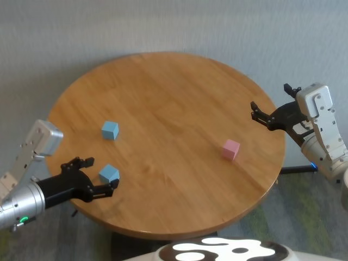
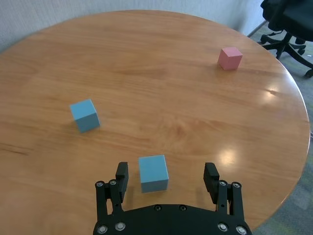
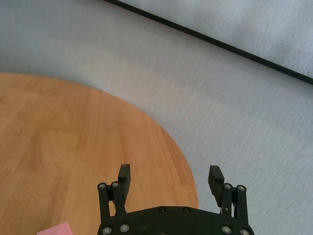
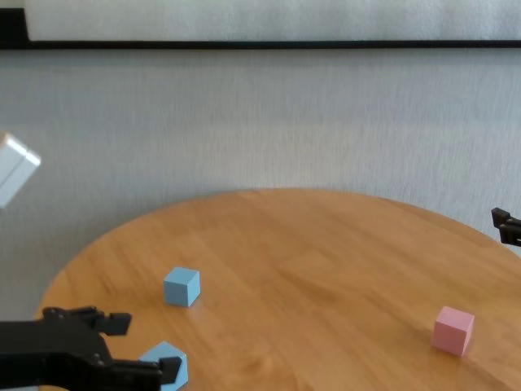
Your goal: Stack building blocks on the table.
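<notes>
The round orange wood table (image 1: 174,98) carries three cubes. My left gripper (image 1: 100,175) is open at the near left edge, with a light blue block (image 1: 109,174) ahead of its fingers. In the left wrist view (image 2: 167,171) that block (image 2: 153,173) stands on the table, closer to one finger. The second light blue block (image 1: 110,130) stands a little farther in, apart from it. The pink block (image 1: 230,149) stands at the right. My right gripper (image 1: 270,103) is open and empty, held above the table's right edge, away from the pink block.
A black office chair (image 2: 288,19) stands on the grey carpet beyond the table on the right side. My white and black body (image 1: 228,251) is at the table's near edge. A grey wall rises behind the table.
</notes>
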